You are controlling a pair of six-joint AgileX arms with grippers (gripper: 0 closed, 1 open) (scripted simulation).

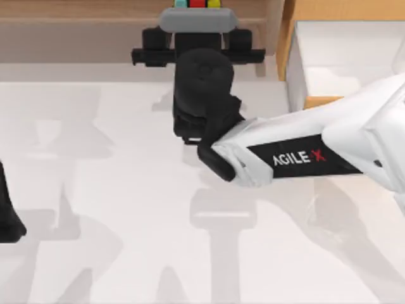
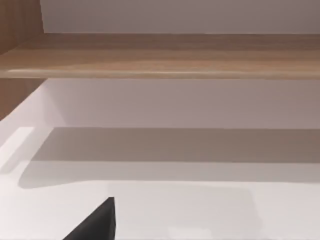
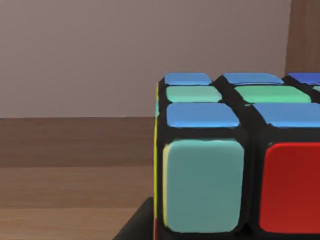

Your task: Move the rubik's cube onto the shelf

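The rubik's cube (image 1: 197, 3) sits at the far middle edge of the top view, over the light-brown shelf (image 1: 76, 25). My right gripper (image 1: 197, 35) reaches in from the right and is shut on the cube, with its black blocks flanking it on both sides. In the right wrist view the cube (image 3: 235, 160) is very close, showing blue, green, teal and red stickers above the wooden shelf board (image 3: 75, 165), and a dark finger (image 3: 135, 225) lies against its side. My left gripper (image 1: 7, 215) is parked at the table's left edge.
An open orange-wood drawer (image 1: 286, 44) with a white inside stands at the far right, just beside my right arm (image 1: 297, 155). The left wrist view shows the shelf board (image 2: 160, 55) with the recess below it. The white table (image 1: 126, 240) spreads across the foreground.
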